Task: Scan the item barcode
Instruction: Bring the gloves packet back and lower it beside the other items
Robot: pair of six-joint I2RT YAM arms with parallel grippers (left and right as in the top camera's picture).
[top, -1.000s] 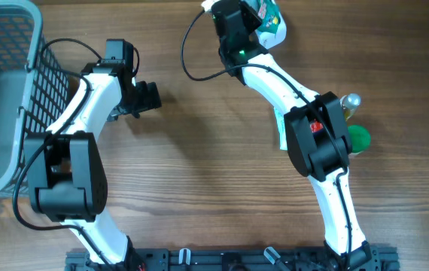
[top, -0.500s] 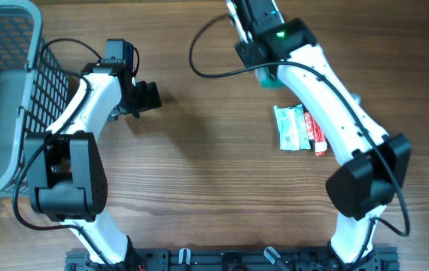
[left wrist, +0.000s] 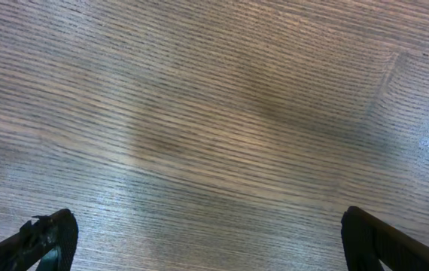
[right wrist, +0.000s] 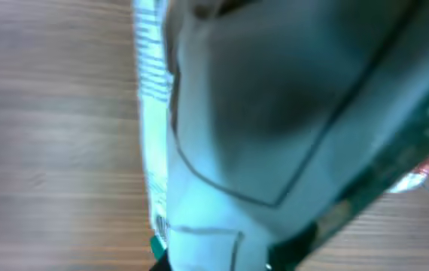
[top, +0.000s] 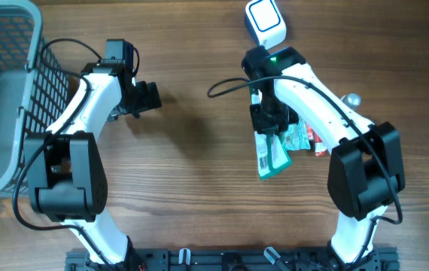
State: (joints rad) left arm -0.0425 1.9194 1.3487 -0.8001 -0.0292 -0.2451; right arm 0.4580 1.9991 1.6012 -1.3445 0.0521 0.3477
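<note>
My right gripper (top: 269, 124) is over the middle right of the table, shut on a green and white packet (top: 272, 155) that stretches from it toward the near edge. In the right wrist view this packet (right wrist: 275, 113) fills most of the frame, blurred, with the dark tips of the right gripper (right wrist: 222, 260) at its lower end. No barcode is readable. A white and blue scanner (top: 265, 20) lies at the far edge, apart from the packet. My left gripper (top: 148, 96) is open over bare wood at the left, and the left wrist view shows the left gripper (left wrist: 214, 245) with nothing between its fingers.
More green and white packets (top: 299, 135) and a red one (top: 317, 141) lie just right of the held packet. A silver-capped item (top: 352, 98) shows behind the right arm. A grey wire basket (top: 4, 83) fills the far left.
The right arm has swung back from the scanner at the far edge to the middle right of the table, carrying the packet; the scanner is now uncovered. The left arm has not moved.
</note>
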